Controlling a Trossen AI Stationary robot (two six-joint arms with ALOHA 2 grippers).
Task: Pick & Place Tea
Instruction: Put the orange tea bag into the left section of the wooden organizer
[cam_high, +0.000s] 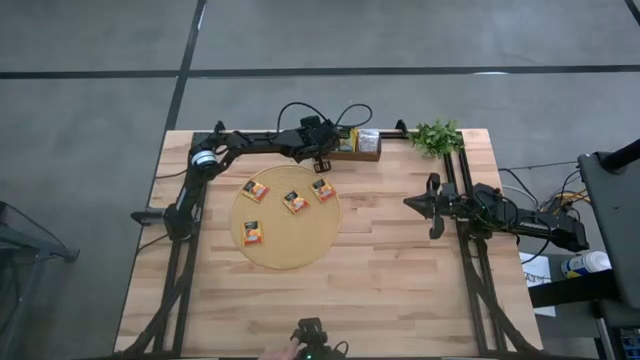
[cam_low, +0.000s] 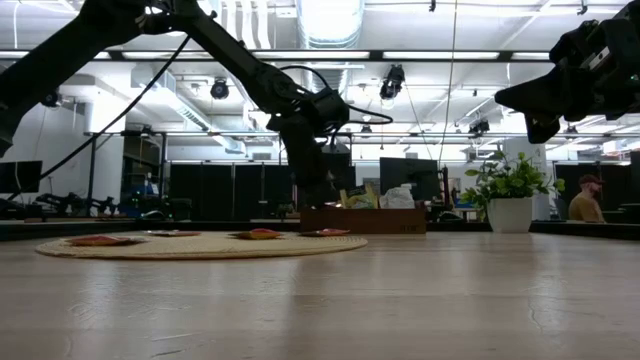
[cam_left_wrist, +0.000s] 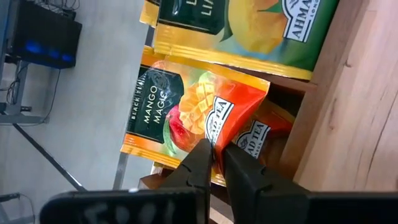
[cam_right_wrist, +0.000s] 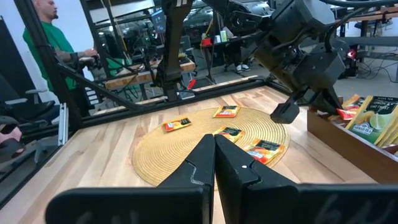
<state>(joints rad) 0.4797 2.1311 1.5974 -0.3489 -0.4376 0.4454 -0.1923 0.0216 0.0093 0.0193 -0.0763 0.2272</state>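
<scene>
High view: round mat (cam_high: 287, 222) left of table (cam_high: 400, 290) centre carries 4 orange sachets (cam_high: 295, 201). Wooden tray (cam_high: 358, 152) at far edge holds more tea. Left hand (cam_left_wrist: 214, 163) in tray, fingers pinching an orange mango sachet (cam_left_wrist: 199, 109). Right hand (cam_high: 434, 208) near right edge, pressed together, empty.

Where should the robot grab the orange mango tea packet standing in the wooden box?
Probably its top edge, coming in at a slant from above. The mango packet stands upright on edge in the wooden tray, packed beside other packets, so only that thin edge is free for the left tool.
</scene>
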